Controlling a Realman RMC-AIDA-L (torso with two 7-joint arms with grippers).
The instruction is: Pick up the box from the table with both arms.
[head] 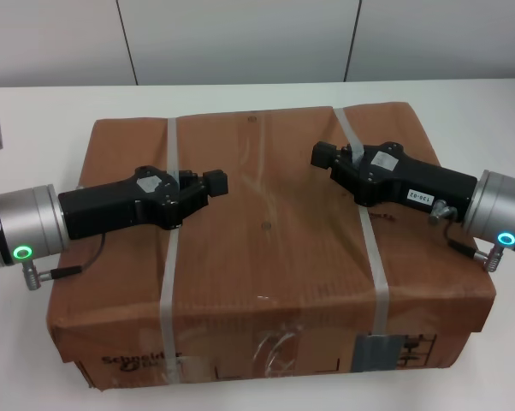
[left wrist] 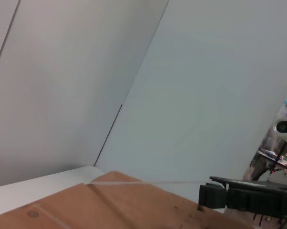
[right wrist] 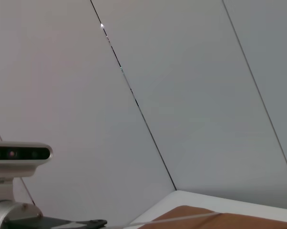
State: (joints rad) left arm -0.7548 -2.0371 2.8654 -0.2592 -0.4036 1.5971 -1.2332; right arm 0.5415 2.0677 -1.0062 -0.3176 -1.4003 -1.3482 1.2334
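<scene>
The large brown cardboard box [head: 275, 248] stands on the white table [head: 35, 120], bound by two white straps [head: 170, 248], with tape and black print on its near side. My left gripper [head: 215, 181] is over the left part of the box's top, pointing inward, its fingers closed around the left strap. My right gripper [head: 323, 154] is over the right part of the top, pointing inward, also shut, around the right strap. A gap of bare cardboard lies between them. The left wrist view shows the box top [left wrist: 110, 205] and the right gripper [left wrist: 211, 194] beyond it.
The table runs past the box on the left, right and far sides. A pale panelled wall [head: 240, 38] stands behind the table. The right wrist view shows the wall, a strip of table [right wrist: 191, 198] and the left arm's camera [right wrist: 19, 152].
</scene>
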